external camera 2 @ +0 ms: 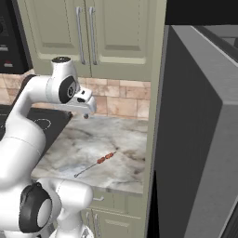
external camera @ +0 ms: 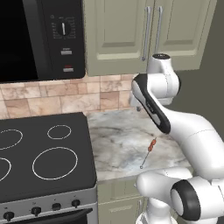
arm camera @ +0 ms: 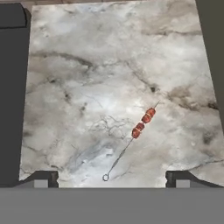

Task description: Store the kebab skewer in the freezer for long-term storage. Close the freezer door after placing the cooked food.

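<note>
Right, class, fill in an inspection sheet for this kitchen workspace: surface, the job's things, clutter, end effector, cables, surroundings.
Surface: marble counter, between the black stove and a tall grey panel.
Job's things: kebab skewer lies flat on the counter, red-orange chunks toward its far end, ring end nearest the counter's front edge; untouched.
Clutter: nothing seen.
End effector: end effector hovers above the counter, jaws wide open, holding nothing.
Cables: nothing seen.
Surroundings: green wall cabinets, tiled backsplash, microwave above the stove.
</note>
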